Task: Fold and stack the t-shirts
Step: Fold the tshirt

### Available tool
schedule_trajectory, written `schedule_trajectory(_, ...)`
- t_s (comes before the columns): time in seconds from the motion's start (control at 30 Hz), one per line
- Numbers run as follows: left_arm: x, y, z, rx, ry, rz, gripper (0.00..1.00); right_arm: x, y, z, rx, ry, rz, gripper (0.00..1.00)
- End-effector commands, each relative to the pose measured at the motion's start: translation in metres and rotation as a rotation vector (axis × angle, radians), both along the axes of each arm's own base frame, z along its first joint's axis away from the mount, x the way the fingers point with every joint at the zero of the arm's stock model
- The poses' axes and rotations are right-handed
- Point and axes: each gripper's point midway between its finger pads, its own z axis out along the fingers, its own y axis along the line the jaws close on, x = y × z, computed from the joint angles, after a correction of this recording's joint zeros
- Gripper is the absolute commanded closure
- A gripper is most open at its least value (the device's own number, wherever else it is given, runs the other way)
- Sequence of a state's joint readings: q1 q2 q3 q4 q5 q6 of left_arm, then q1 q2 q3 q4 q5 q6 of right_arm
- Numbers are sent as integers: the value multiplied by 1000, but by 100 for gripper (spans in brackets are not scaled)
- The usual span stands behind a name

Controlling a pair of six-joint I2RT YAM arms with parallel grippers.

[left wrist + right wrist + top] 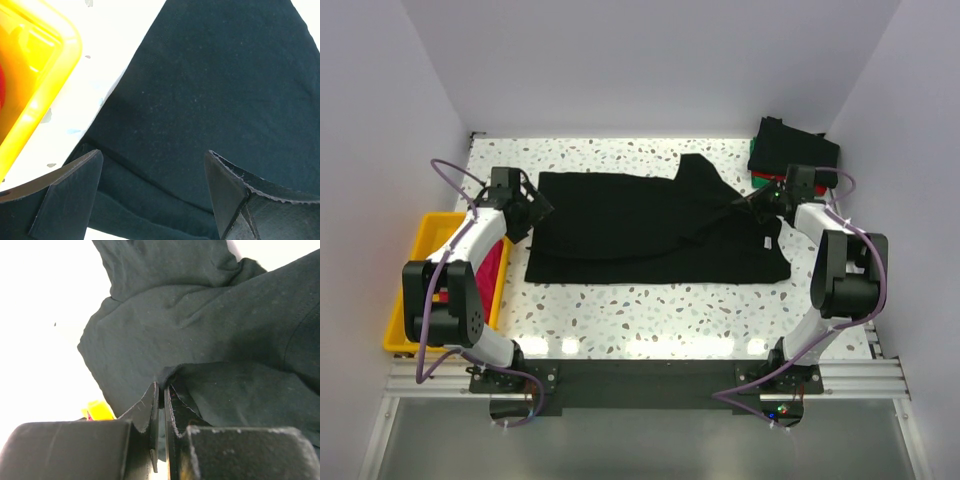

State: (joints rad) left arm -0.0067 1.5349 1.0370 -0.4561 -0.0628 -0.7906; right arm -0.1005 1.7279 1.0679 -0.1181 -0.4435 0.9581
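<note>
Right gripper: jaws clamped together on a fold of the black t-shirt, which lies spread across the table. Left gripper: jaws wide apart above the shirt's left edge. Yellow tray, at left: contains a magenta-pink t-shirt.

Left gripper open over black shirt

Fingers wide apart above the shirt's edge; yellow tray at upper left on the white table.

I record a white speckled tabletop, brightly lit, glare patches near its front edge; plain pale walls close three sides; an aluminium rail runs along the front
</note>
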Motion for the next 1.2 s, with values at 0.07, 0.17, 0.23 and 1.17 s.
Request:
schedule_trajectory(0.07, 14, 1, 22, 5, -75, -21, 13, 5, 2, 17, 36, -88, -5, 100)
schedule_trajectory(0.17, 11, -1, 21, -2, -73, -31, 13, 1, 0, 10, 35, -71, -18, 100)
schedule_trajectory(0.23, 10, -3, 23, -10, -86, -43, 12, 2, -2, 9, 43, -79, -33, 100)
schedule_trajectory(1.17, -60, -61, 12, 5, -96, -248, 72, 7, -4, 31, 108, -209, -87, 55)
